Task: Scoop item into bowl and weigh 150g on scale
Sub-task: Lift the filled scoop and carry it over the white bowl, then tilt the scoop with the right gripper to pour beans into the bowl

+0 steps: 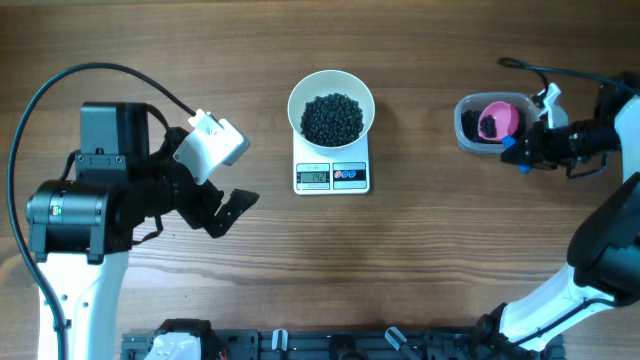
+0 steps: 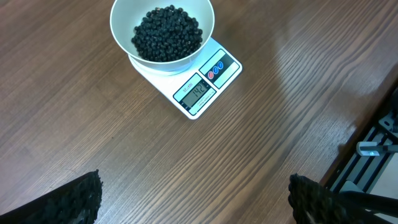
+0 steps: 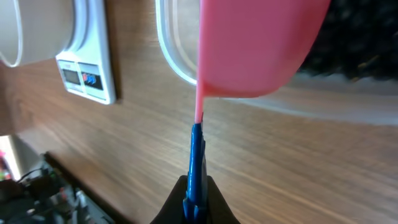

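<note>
Black beans fill the white bowl on the scale, at 12 o'clock on the tabletop. Left hand, at 9 o'clock, is spread wide. At 2 o'clock, right hand pinches the pink scoop by its blue handle at the clear tub.

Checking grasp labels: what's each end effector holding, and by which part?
Right end effector is shut on the pink scoop, pinching the end of its blue handle. Left end effector is open, holding nothing.

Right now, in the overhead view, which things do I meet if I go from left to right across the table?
left pincer → bowl → plastic tub
</note>
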